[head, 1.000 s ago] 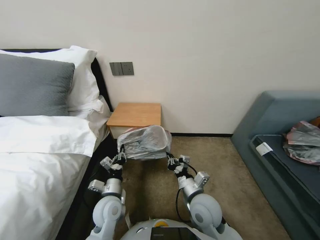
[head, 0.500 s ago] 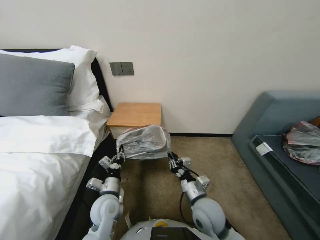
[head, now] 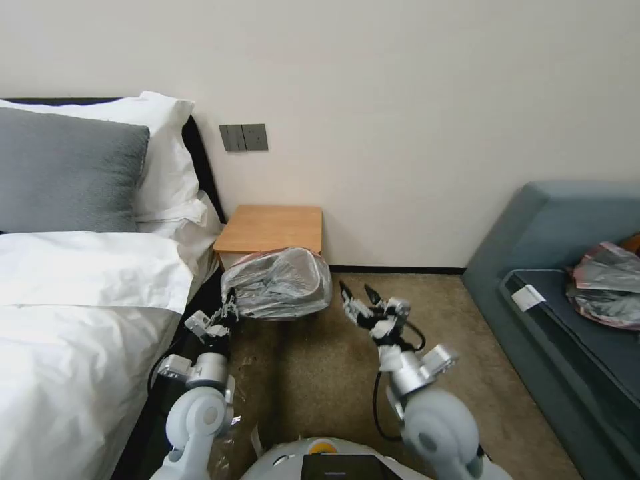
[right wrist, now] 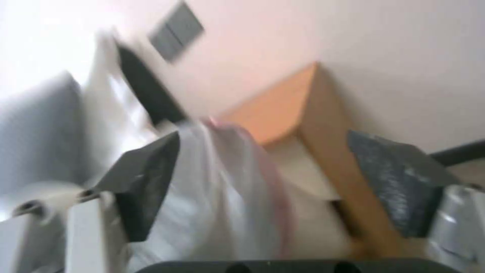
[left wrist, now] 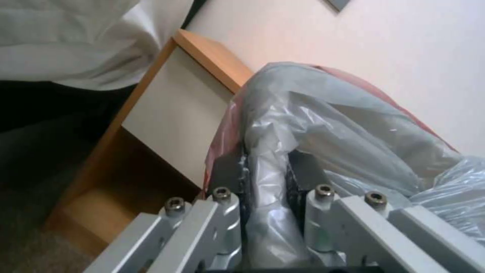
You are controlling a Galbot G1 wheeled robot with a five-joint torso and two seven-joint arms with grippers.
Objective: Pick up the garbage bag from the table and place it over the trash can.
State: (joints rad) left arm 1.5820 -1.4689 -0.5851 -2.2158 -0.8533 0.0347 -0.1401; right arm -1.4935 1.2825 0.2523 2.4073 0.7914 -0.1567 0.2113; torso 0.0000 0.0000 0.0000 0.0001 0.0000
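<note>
— What changed since a second ago?

— My right gripper let go of the garbage bag and swung out to my right; its fingers are now spread wide with nothing between them.

— And your other claw?

— My left gripper is clamped on a fold of the bag's near-left edge; in the left wrist view the plastic is pinched between my pads.

— Where is the bag?

— Bulging with its pinkish rim up, low in front of the table, beside the bed, above the carpet.
</note>
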